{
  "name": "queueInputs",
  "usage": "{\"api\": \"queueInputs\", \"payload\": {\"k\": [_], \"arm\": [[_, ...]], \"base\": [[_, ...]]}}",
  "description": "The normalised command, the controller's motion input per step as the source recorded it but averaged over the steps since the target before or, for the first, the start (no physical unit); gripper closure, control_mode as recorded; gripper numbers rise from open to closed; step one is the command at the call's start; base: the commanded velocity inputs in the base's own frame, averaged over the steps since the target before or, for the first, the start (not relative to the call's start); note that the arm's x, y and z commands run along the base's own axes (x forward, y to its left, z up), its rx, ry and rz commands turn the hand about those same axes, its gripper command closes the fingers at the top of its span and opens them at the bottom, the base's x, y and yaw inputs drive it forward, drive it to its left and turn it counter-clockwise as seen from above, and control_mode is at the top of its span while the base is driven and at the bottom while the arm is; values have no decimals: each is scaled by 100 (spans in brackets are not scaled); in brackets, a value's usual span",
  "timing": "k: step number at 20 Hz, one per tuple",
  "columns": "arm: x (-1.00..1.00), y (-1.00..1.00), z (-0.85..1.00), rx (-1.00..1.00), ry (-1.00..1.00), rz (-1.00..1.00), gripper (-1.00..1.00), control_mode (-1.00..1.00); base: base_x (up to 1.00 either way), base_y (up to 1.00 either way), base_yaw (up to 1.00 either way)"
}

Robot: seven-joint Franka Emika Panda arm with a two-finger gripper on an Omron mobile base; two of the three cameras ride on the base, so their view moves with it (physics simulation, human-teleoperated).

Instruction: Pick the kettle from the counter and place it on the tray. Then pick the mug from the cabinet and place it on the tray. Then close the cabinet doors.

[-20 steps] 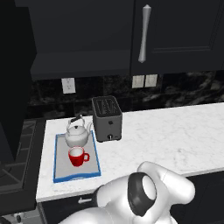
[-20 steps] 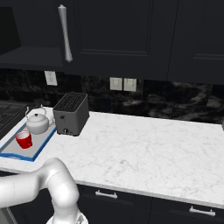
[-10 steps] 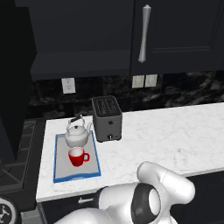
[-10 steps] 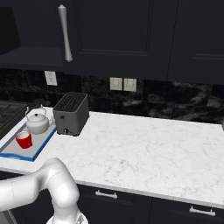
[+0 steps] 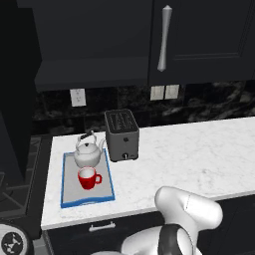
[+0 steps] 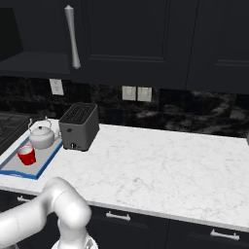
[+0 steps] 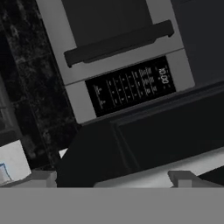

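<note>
The silvery kettle (image 5: 88,152) (image 6: 41,136) and the red mug (image 5: 88,178) (image 6: 26,155) both stand on the blue-rimmed tray (image 5: 68,197) (image 6: 43,163), at the left end of the white marble counter (image 5: 199,154) (image 6: 160,165). The mug is in front of the kettle. Above, the dark cabinet door (image 5: 204,35) (image 6: 136,39) with its silver bar handle (image 5: 164,38) (image 6: 73,37) stands shut, but the cabinet to its left (image 5: 94,30) is open. My gripper (image 7: 112,178) is open and empty, raised and off to the left of the counter. It faces a steel appliance front.
A boxy dark grey toaster (image 5: 122,134) (image 6: 79,126) stands right beside the tray. A stove (image 5: 12,191) borders the counter's left end. My white arm (image 5: 187,211) (image 6: 53,209) is in front of the base cabinets. The hand view shows a steel appliance's control panel (image 7: 131,85).
My arm has shifted at the front of the counter. The kettle, mug and tray have not moved.
</note>
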Motion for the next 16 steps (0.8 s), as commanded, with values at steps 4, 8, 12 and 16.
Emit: {"api": "queueInputs", "payload": {"k": [4, 8, 12, 16], "arm": [[2, -21, 0, -5, 2, -13, -100, -100], [0, -22, 0, -3, 2, -14, -100, -100], [0, -29, 2, -4, 0, -15, -100, -100], [0, -34, 3, -3, 1, -15, -100, -100]], "base": [[0, 0, 0], [0, 0, 0], [0, 0, 0], [0, 0, 0]]}}
